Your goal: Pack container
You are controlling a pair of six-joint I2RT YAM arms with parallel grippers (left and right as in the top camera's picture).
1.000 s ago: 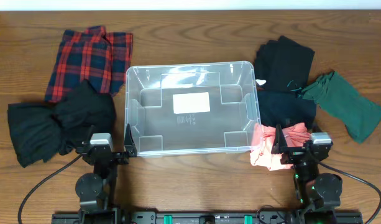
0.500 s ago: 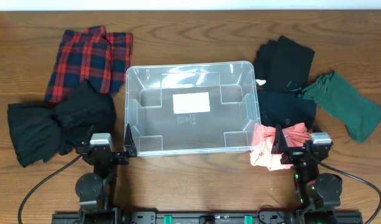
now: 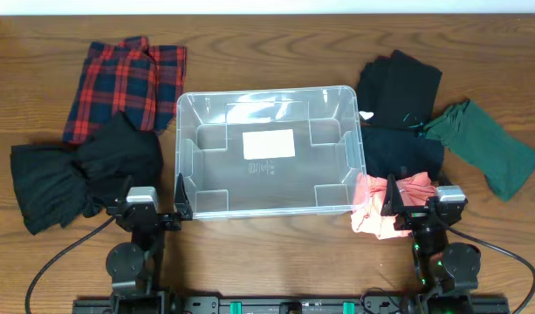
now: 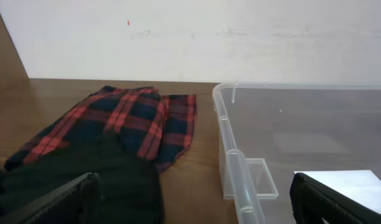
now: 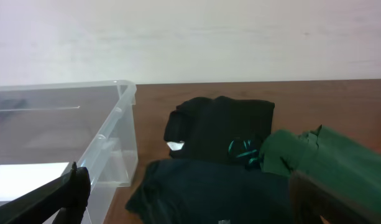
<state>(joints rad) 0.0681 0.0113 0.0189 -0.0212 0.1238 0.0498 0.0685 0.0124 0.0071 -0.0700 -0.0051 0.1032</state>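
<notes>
The container [image 3: 213, 166] sits in the middle of the wooden surface [image 3: 276, 253], open top up and a long side facing the arms. It is empty, and a white label [image 3: 268, 143] shows on its clear base.

To its left lies a red plaid cloth [image 3: 127, 83] on the far side. A black heap [image 3: 75, 174] lies nearer the arms and overlaps the plaid cloth's near edge. To the container's right, a black fold [image 3: 400, 87] lies farthest back. A navy fold [image 3: 402, 153] sits just beside the right wall, and a green cloth [image 3: 485, 148] lies out toward the right edge. A pink cloth [image 3: 380, 209] lies bunched against the container's near right corner.

The left claw [image 3: 150, 199] hovers well above the table near the front of the surface. Its jaws are spread wide and hold nothing, and its right finger is just beside the container's near left corner. Its wrist view looks between the two fingers at the black heap and plaid cloth on the left and the container's corner on the right.

The right claw [image 3: 424, 205] sits at the same depth on the other side, also spread wide and empty, with its left finger above the pink cloth. Its wrist view shows the container's corner on the left, and the navy fold, black fold and green cloth ahead.
</notes>
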